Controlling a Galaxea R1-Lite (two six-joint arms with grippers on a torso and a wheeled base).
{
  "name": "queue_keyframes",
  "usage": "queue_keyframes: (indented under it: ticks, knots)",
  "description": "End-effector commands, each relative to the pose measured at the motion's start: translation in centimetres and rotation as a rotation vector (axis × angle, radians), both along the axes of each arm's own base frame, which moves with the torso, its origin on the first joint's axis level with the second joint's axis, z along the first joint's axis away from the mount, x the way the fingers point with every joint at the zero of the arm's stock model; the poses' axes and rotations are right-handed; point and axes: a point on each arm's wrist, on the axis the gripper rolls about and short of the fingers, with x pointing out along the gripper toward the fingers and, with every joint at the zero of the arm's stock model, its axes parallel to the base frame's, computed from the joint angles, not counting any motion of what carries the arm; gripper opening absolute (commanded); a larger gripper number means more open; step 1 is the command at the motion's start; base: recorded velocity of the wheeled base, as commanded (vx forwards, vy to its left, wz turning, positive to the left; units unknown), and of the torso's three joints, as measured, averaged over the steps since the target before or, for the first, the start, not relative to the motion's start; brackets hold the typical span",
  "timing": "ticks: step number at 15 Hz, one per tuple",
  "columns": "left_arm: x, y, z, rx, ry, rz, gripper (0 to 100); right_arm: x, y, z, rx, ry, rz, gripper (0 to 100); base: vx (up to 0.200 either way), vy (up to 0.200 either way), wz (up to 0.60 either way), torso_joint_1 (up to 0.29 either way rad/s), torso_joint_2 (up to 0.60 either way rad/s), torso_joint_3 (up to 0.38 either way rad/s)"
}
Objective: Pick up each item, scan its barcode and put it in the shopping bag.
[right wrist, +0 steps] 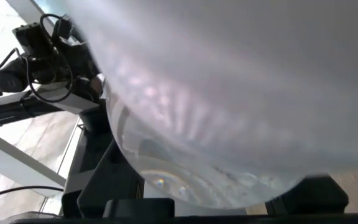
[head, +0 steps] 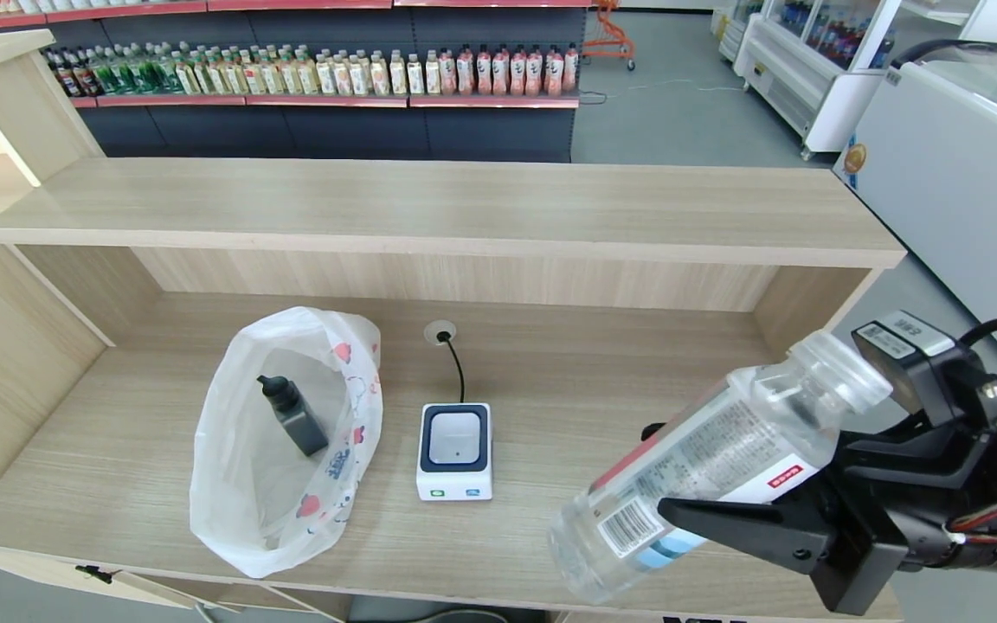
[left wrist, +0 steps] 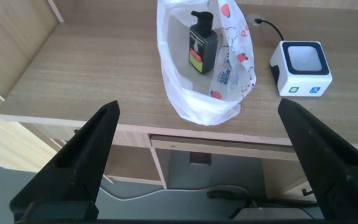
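The right end effector (head: 691, 474) pinches a tilted clear bottle (head: 749, 433) above the table (head: 550, 363), right of the scanner (head: 454, 450); the left end effector (left wrist: 199, 109) hangs spread before the bag (left wrist: 178, 99).

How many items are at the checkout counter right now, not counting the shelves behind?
2. A dark pump bottle sits inside the bag; a clear bottle is held in the right gripper over the counter's right end. The bag's folds may hide more.
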Motion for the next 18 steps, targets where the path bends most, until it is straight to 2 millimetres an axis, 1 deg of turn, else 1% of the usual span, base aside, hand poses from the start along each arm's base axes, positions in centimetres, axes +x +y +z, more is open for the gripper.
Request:
queue_keyframes:
  ticks: [1, 2, 3, 6, 9, 18]
  knots:
    - [0.0, 0.0, 0.0, 0.000, 0.000, 0.000, 100, 0.1, 0.4, -0.2, -0.002, -0.002, 0.017, 0, 0.000, 0.000, 0.00, 0.000, 0.00, 0.000]
    - [0.0, 0.0, 0.0, 0.000, 0.000, 0.000, 100, 0.3, 0.5, -0.3, 0.000, -0.008, 0.019, 0, 0.000, 0.000, 0.00, 0.000, 0.00, 0.000]
    - [0.0, 0.0, 0.0, 0.000, 0.000, 0.000, 100, 0.9, 0.9, -0.8, 0.007, -0.044, 0.026, 0, 0.000, 0.000, 0.00, 0.000, 0.00, 0.000]
    - [0.0, 0.0, 0.0, 0.000, 0.000, 0.000, 100, 1.5, 1.3, -1.5, -0.001, -0.080, 0.031, 0, 0.000, 0.000, 0.00, 0.000, 0.00, 0.000]
    - [0.0, 0.0, 0.0, 0.000, 0.000, 0.000, 100, 2.2, 1.1, -2.4, -0.024, -0.065, 0.029, 0, 0.000, 0.000, 0.00, 0.000, 0.00, 0.000]
    - [0.0, 0.0, 0.0, 0.000, 0.000, 0.000, 100, 2.3, 1.2, -2.6, -0.027, -0.056, 0.027, 0, 0.000, 0.000, 0.00, 0.000, 0.00, 0.000]
